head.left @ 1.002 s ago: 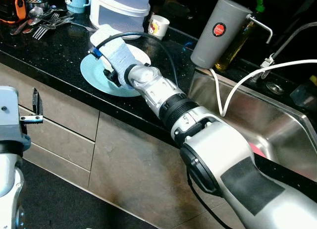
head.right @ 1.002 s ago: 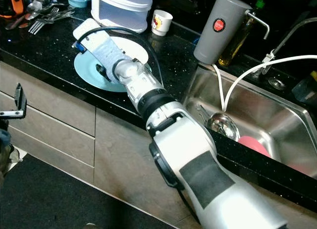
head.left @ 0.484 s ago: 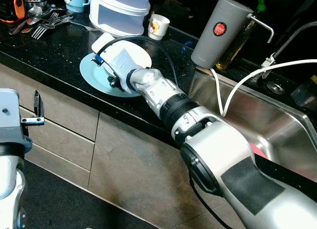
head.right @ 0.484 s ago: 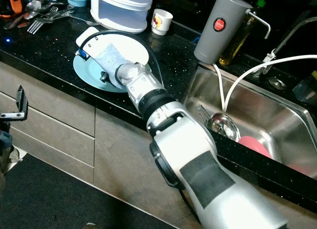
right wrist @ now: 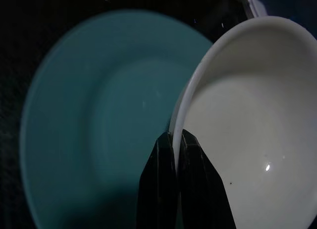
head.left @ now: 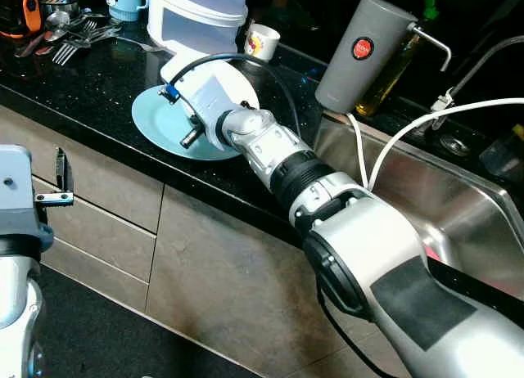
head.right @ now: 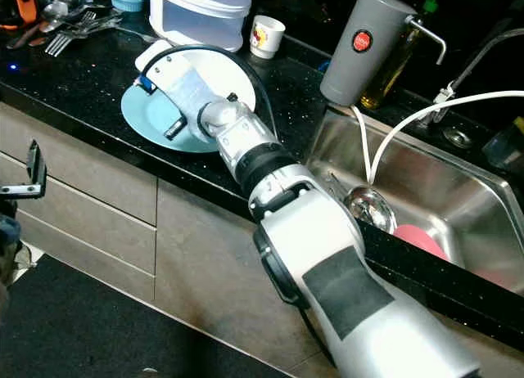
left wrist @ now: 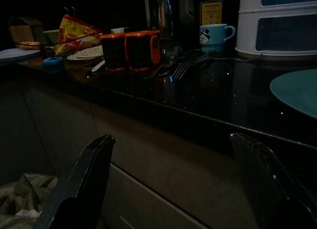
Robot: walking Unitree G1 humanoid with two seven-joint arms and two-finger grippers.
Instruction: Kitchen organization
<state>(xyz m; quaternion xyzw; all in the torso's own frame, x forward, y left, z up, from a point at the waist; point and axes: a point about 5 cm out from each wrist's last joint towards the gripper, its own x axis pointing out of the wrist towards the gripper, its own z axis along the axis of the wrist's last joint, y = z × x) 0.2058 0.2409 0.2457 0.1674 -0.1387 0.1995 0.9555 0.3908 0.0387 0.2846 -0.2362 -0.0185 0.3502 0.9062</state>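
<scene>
The right claw pinches the white bowl's rim, the teal plate just beneath on the counter. Lift straight (slowly, I'd say) so the plate isn't dragged. The left claw hangs open.

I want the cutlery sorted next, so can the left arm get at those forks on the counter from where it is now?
Probably not yet. The left gripper hangs open at about counter height, just out from the edge; the forks lie well back on top, so it must move forward first.

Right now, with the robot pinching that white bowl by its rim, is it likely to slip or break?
The white bowl looks glazed and rigid, so probably slippery and breakable. The right gripper pinches only its thin rim, so it may swing. It sits above the teal plate, so a slip might chip both.
</scene>
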